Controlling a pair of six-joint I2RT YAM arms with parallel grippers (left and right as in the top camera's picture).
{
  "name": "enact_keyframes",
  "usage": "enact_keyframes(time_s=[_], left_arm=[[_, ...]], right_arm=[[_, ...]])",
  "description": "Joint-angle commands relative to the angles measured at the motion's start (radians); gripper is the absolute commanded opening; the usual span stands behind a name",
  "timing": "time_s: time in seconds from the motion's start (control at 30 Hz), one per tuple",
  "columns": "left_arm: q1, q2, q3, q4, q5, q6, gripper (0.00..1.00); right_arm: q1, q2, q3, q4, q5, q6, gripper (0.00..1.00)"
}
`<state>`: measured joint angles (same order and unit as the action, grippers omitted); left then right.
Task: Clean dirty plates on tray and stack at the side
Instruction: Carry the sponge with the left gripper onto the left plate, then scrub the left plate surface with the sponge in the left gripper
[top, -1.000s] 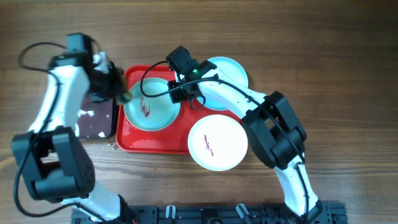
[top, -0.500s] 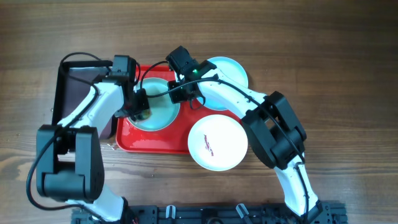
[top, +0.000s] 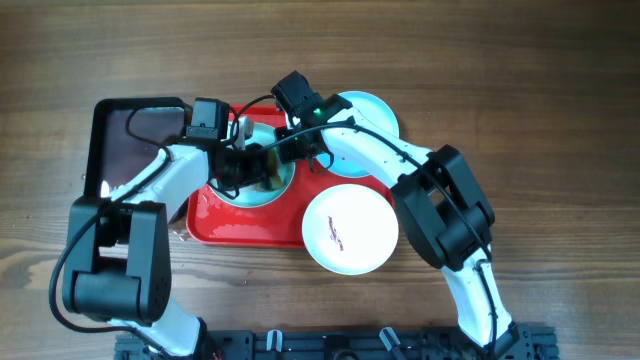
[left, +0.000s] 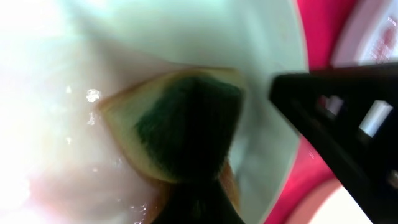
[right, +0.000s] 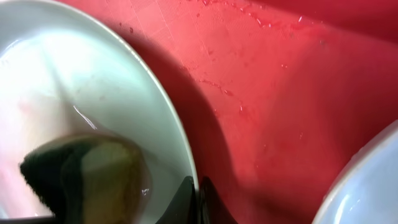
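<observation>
A pale mint plate (top: 250, 196) lies on the left half of the red tray (top: 240, 228). My left gripper (top: 258, 168) is shut on a yellow-green sponge (left: 180, 124) and presses it on this plate's wet centre (left: 56, 99); any smear there is hidden. My right gripper (top: 295, 150) is shut on this plate's right rim (right: 155, 106), fingers pinching it (right: 198, 200). A second plate (top: 368, 118) lies at the tray's far right under my right arm. A third plate (top: 350, 228), with a reddish smear, sits at the tray's near right corner.
A narrow black tray (top: 120, 130) stands left of the red tray. The red tray floor (right: 280, 93) shows water drops. Bare wooden table (top: 540, 120) surrounds the trays.
My left arm has swung right from the black tray onto the left plate, carrying the sponge to its centre. My right gripper has kept its hold on the rim.
</observation>
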<state>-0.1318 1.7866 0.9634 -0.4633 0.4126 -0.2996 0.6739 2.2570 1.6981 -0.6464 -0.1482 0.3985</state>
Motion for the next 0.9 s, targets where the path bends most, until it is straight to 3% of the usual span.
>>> enact_keyframes(time_s=[0.0,0.13,0.33,0.5,0.67,0.87], left_arm=[[-0.004,0.022,-0.013,0.044,-0.424,-0.135,0.04],[-0.004,0.022,-0.012,0.132,-0.670,-0.135,0.04],[-0.004,0.014,0.007,0.081,-0.673,-0.165,0.04],[-0.004,-0.014,0.007,-0.103,-0.357,-0.099,0.04],[-0.004,-0.014,0.007,-0.223,0.111,0.232,0.04],[-0.004,-0.014,0.007,-0.073,0.144,0.199,0.04]], right_arm=[[0.012,-0.002,0.021,0.002,-0.024,-0.003,0.04],[0.012,-0.002,0.021,0.002,-0.030,-0.003,0.04],[0.012,-0.002,0.021,0.002,-0.030,-0.003,0.04],[0.012,-0.002,0.021,0.002,-0.029,-0.003,0.04],[0.012,-0.002,0.021,-0.001,-0.033,-0.003,0.04],[0.012,-0.002,0.021,-0.005,-0.037,-0.003,0.04]])
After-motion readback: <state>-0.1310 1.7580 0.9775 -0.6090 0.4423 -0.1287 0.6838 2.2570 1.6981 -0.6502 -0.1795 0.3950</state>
